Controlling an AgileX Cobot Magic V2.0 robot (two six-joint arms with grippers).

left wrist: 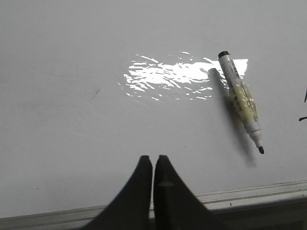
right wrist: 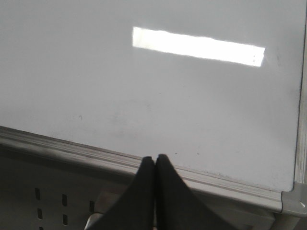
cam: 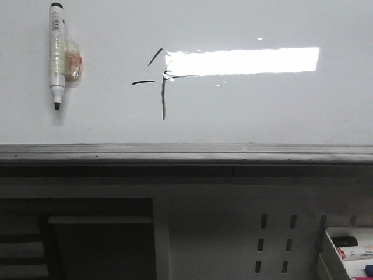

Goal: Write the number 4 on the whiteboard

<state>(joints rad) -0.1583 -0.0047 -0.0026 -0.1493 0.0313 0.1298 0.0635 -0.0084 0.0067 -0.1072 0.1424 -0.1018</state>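
- Both end effectors are showing pressed-together fingers with nothing between them: the left end effector [left wrist: 153, 160] is hanging over the lower part of the whiteboard [cam: 262, 116], and the right end effector [right wrist: 154, 160] is sitting just above the grey bottom rail [right wrist: 144, 165].
- Nothing is being gripped, so neither arm is currently able to add or correct a stroke.
- Lying against the board near the left end effector, the marker pen [left wrist: 241, 101] is resting tip-down with a clear wrap around its barrel; a careless sweep of that arm is likely to knock it loose.
- Further right on the board, the number 4 [cam: 157, 81] is reading as a slanted stroke, a short bar and a longer vertical, partly washed out by the bright reflection [cam: 242, 60].
- Fresh ink is probably smearing easily, so any finger brushing those strokes risks spoiling the digit.
- Glare is hiding where the bar meets the vertical, so judging the figure complete may be mistaken.
- Off below, the tray of spare markers [cam: 349, 248] is sitting well apart from both arms.
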